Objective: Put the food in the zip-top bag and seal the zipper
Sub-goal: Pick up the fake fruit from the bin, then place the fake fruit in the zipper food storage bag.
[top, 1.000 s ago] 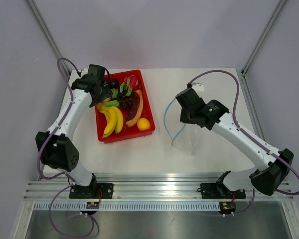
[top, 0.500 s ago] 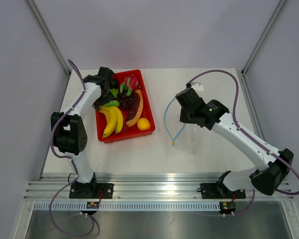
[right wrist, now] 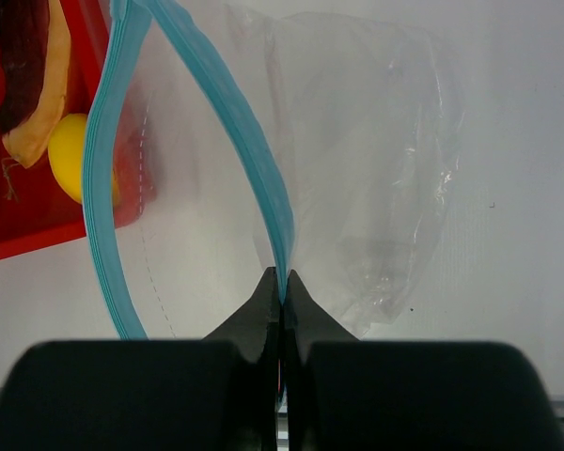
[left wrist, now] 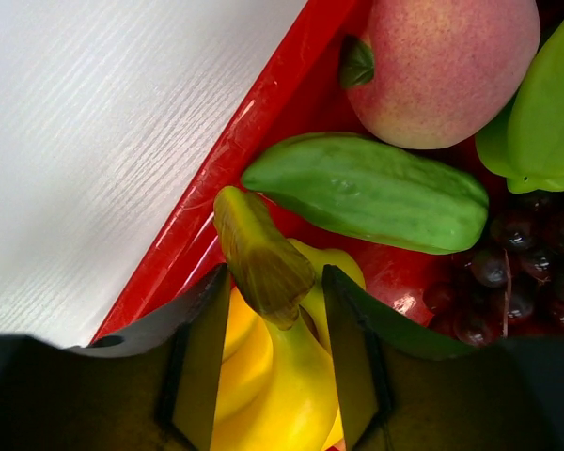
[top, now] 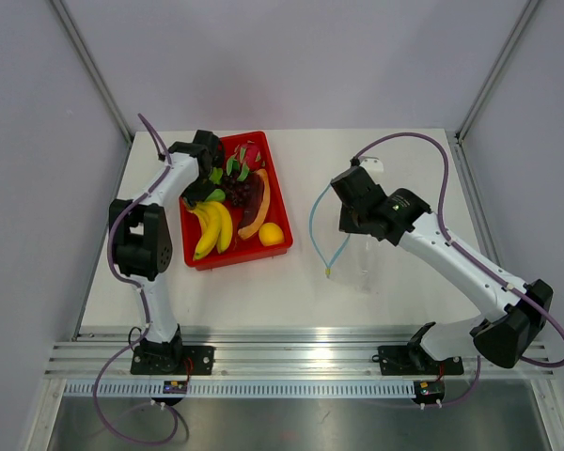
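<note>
Left gripper is down at the 9 o'clock side of the red tray, jaws apart and straddling the brownish stem of the banana bunch. There's a sliver of gap on both sides, so I'd call it bracketed but not pinched yet. Right gripper is clamped tight on the zipper, holding the mouth up as a big teal loop. Biggest to smallest: the white table has the tray at roughly 10 o'clock from its middle. The clear zip-top bag sits well apart from it at about 3 o'clock and looks empty. In the tray, the bananas lie along the 9 o'clock wall, with the orange papaya slice toward 3 o'clock. From the left wrist cam, a green ridged fruit sits just beyond the stem and a pinkish peach is at 1 o'clock. The dark grapes are at 3 o'clock, and the little lemon sits at the tray's 5 o'clock corner. So this reads as the first pick, very early on. Next up, I think: squeeze onto the stem, lift straight up so the green one doesn't get dragged, then carry it toward 3 o'clock into that open loop.
</note>
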Available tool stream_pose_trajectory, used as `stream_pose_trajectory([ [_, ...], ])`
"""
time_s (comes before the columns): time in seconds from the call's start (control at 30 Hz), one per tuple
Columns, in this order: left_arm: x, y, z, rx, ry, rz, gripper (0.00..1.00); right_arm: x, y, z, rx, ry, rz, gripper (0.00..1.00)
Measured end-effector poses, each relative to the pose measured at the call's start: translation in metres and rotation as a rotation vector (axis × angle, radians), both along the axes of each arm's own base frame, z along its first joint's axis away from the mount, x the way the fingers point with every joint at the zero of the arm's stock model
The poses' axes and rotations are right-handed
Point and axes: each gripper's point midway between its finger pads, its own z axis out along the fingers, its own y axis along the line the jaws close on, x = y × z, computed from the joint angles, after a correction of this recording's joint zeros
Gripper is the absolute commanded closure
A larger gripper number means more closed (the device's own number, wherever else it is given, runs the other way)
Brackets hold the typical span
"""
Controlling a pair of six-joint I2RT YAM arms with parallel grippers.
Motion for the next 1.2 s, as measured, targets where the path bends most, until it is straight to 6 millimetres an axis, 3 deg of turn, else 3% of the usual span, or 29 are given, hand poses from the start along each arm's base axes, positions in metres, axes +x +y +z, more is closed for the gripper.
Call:
stream_pose_trajectory([
  [0.37, -0.003, -0.005, 0.004, -0.01, -0.009, 0.018, 1.0, 0.0, 0.0, -0.003, -0.007, 0.007, 0.0, 1.0],
  [0.47, -0.006, -0.012, 0.017, -0.017, -0.035, 0.009, 1.0, 0.0, 0.0, -0.003, -0.007, 0.007, 0.0, 1.0],
  [0.7, -0.021, -0.032, 0.068, -0.025, -0.135, -0.06, 1.0, 0.0, 0.0, -0.003, -0.006, 0.007, -0.001, 1.0],
  [1.2, -0.008, -0.077, 0.169, -0.162, -0.542, -0.398, 1.0, 0.001, 0.007, -0.003, 0.024, 0.009, 0.013, 1.0],
])
